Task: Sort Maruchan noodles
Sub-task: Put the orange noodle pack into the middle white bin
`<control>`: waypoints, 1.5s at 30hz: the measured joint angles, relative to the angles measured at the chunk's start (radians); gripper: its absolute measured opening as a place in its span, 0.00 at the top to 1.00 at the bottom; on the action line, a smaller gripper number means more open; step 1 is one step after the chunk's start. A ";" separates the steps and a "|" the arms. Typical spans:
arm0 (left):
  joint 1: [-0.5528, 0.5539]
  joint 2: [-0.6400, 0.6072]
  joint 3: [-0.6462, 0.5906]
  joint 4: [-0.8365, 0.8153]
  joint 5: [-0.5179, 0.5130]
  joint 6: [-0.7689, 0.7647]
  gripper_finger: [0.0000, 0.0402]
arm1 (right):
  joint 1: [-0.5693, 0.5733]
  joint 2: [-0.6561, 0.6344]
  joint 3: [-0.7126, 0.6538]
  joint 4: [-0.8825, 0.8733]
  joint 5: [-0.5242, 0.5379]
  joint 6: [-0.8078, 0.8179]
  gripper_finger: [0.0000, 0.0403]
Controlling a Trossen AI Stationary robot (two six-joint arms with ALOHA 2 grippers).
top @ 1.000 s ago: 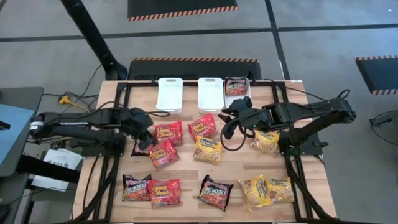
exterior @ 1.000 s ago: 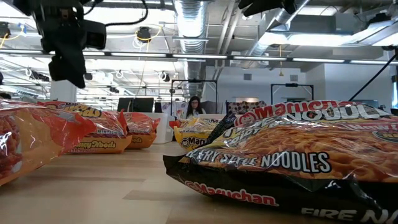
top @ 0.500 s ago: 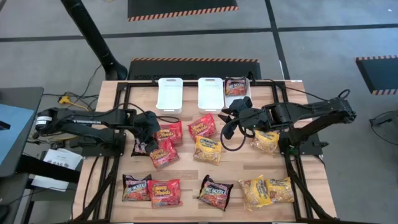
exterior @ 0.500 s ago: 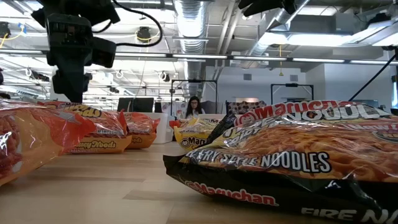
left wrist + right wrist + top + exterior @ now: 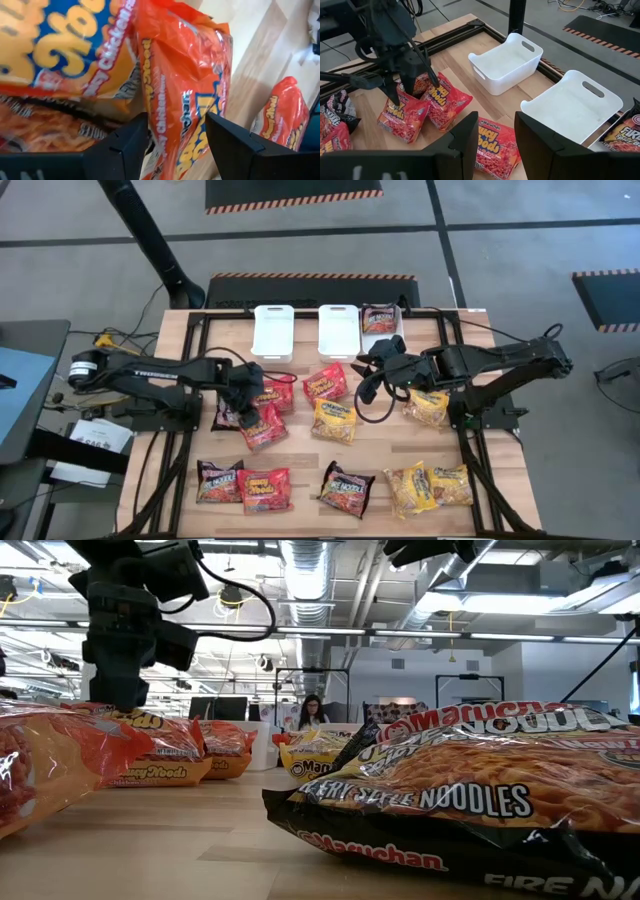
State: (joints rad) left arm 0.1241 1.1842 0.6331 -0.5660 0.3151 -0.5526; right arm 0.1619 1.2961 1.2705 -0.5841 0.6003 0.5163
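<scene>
Left gripper (image 5: 243,395) jaws partly open, a red noodle packet (image 5: 185,100) framed between them, nothing held. Packets are scattered over the worktop (image 5: 385,442) at frame centre and bottom; one dark packet (image 5: 379,318) lies in the upper-right white bin (image 5: 383,340). Right gripper (image 5: 372,383), jaws partly open and empty, hovers centre-right. Step judged: reaching for a red packet; next, lowering and closing are called for.
</scene>
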 joint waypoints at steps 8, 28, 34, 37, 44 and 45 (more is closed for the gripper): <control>-0.025 0.038 0.000 0.008 0.019 0.017 0.58 | 0.000 0.000 0.000 -0.007 0.000 0.000 0.62; -0.054 0.034 0.000 0.111 0.037 0.079 1.00 | 0.000 0.000 0.000 -0.009 0.000 0.000 0.62; -0.075 -0.021 0.000 0.170 0.039 0.080 1.00 | 0.000 0.000 0.000 -0.010 0.000 0.007 0.62; -0.076 -0.063 0.000 0.175 0.038 0.079 1.00 | 0.000 0.000 0.000 -0.010 0.000 0.008 0.62; -0.076 -0.175 0.000 0.175 -0.024 0.098 1.00 | 0.000 0.000 0.000 -0.010 0.000 0.009 0.62; -0.076 -0.191 0.000 0.176 -0.037 0.100 1.00 | 0.000 0.000 0.000 -0.011 0.000 0.009 0.62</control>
State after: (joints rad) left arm 0.0479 0.9937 0.6327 -0.3896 0.2785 -0.4522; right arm 0.1616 1.2961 1.2705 -0.5947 0.6001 0.5251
